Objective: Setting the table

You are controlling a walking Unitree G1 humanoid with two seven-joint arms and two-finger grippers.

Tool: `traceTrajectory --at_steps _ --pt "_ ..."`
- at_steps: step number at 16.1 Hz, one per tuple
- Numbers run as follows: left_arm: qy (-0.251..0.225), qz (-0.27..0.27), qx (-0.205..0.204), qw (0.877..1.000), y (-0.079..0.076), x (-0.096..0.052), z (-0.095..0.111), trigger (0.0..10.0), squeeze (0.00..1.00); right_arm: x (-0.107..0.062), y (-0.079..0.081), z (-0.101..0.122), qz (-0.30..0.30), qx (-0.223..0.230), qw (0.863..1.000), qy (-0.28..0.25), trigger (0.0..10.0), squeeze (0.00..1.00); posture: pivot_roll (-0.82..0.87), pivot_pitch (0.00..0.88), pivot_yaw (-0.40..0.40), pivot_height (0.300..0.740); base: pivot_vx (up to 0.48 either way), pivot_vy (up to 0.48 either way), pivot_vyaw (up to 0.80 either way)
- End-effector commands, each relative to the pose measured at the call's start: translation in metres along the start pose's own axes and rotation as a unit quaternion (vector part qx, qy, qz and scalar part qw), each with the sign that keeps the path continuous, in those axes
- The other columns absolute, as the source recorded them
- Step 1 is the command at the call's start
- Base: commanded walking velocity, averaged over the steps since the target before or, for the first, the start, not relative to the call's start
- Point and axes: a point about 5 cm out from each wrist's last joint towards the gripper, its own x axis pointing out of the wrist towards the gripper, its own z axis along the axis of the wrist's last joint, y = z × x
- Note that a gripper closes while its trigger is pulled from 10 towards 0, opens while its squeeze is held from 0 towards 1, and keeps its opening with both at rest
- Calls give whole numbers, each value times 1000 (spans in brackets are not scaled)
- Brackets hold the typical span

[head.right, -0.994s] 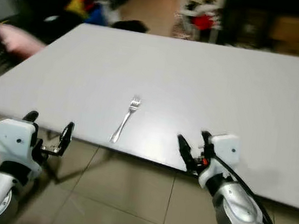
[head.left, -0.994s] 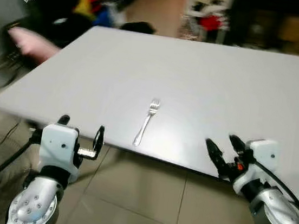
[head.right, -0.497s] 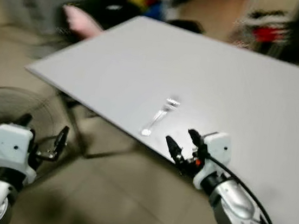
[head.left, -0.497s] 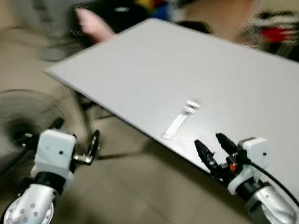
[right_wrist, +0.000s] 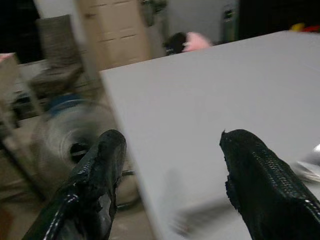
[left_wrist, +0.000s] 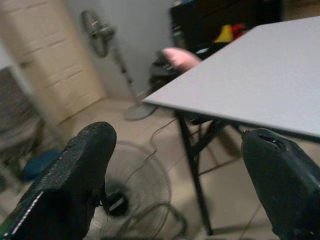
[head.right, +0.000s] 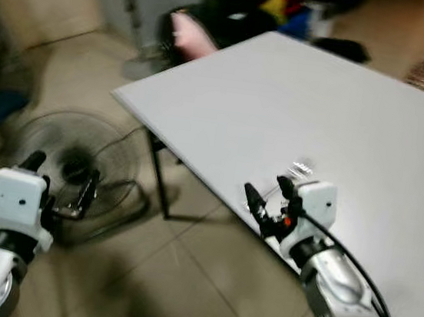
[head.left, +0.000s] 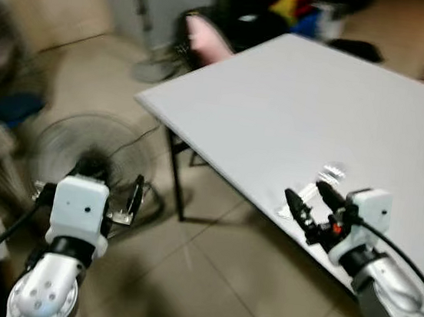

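A silver fork (head.left: 332, 173) lies near the front edge of the white table (head.left: 297, 92), blurred and partly hidden behind my right gripper. My right gripper (head.left: 305, 190) hovers open at the table's edge, just in front of the fork, with nothing between its fingers. In the right wrist view a bit of the fork (right_wrist: 311, 163) shows beside one finger. My left gripper (head.left: 113, 185) is open and empty, held out over the tiled floor well left of the table, beyond its corner.
A round floor fan (head.left: 74, 149) lies on the tiles below my left gripper, with a cable running by it. A pink object (head.left: 208, 37) sits past the table's far left corner. A standing fan (left_wrist: 100, 31) and a pale door (left_wrist: 45, 60) are at the back.
The view has swung to the left, so the table and fork now sit at the right and the floor fan has come into sight. Both grippers stay open and empty.
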Motion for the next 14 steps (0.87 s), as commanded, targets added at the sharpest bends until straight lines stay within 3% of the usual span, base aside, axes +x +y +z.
traceTrajectory --at_steps 1,4,10,14 --pt "7 3 6 1000 4 0 -2 10000 0 3 9 3 17 3 1000 -12 10000 0 -73 0 114 740 0 0 800" --pt "3 -2 8 1000 3 3 -2 10000 0 5 12 3 25 2 1000 -14 10000 0 -74 0 116 740 0 0 800" --pt "-4 6 6 1000 3 10 -2 10000 0 9 -5 7 -49 -4 998 -34 10000 0 -80 0 117 740 0 0 800" --pt "-4 15 1 1000 4 9 -2 10000 0 12 -9 9 -54 5 998 -37 10000 0 -80 0 95 740 0 0 800"
